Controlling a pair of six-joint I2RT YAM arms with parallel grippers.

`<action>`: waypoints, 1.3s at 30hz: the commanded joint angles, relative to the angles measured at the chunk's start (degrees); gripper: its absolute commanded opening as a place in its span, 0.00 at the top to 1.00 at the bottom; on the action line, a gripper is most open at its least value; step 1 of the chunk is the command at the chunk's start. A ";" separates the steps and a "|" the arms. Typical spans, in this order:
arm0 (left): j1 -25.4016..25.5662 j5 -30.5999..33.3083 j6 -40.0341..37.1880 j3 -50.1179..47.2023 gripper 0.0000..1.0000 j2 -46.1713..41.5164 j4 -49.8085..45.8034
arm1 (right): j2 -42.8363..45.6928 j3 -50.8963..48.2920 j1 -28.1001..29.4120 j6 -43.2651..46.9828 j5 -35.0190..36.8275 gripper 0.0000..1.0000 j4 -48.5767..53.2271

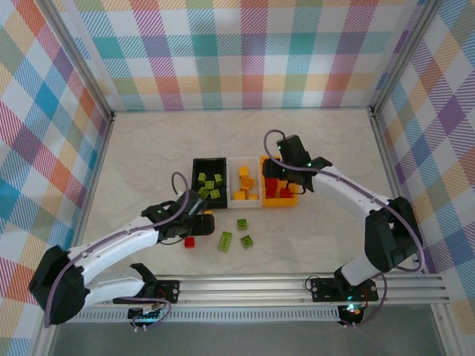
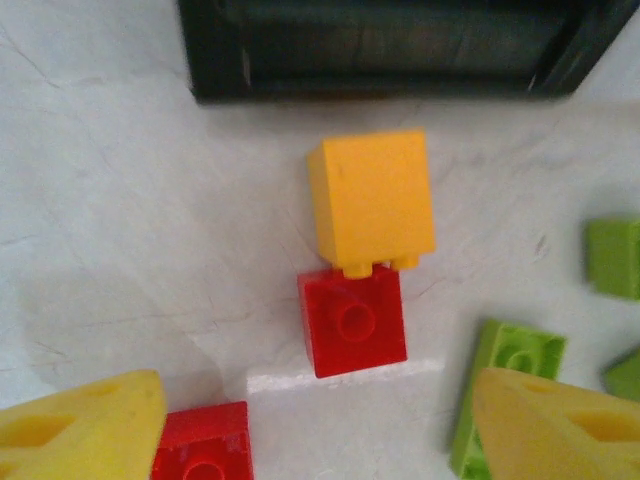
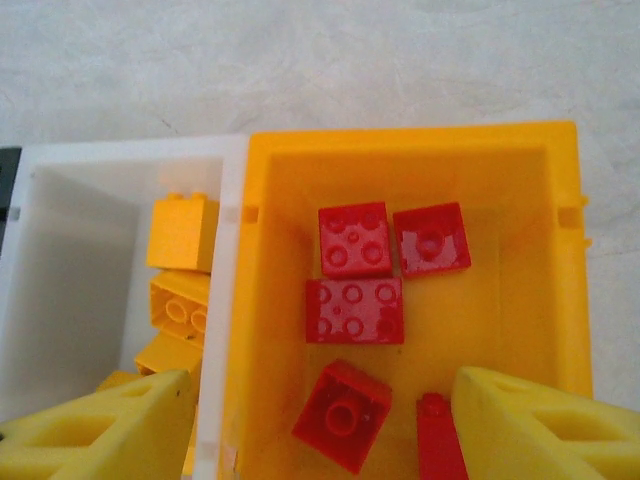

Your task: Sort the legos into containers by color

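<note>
A: Step in hand?
B: A red brick (image 2: 352, 322), mid-frame on the table (image 2: 120, 200), is framed by open, empty left fingers (image 2: 80, 425); descent and closing seem called for. Meanwhile the right fingers (image 3: 540, 420) are spread empty over the orange-yellow bin (image 3: 270, 300).

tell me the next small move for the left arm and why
Probably ease the left claw forward and down until its open fingers straddle the red brick. That brick lies on the table, centred just ahead of the claw and not yet between the fingers. The orange brick touches its far edge, so a slow approach seems wise.
</note>
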State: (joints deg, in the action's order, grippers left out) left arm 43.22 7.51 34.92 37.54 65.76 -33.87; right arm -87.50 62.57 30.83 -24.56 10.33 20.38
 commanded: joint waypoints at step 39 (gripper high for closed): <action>8.57 3.57 0.43 10.95 0.68 3.74 -0.83 | 11.30 -12.44 -0.24 -2.43 0.21 0.32 -5.15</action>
State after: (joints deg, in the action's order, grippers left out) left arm 51.33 12.45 35.57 43.81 68.73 -33.04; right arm -79.33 52.31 31.03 -25.23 10.22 16.32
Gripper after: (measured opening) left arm 0.335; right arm 0.683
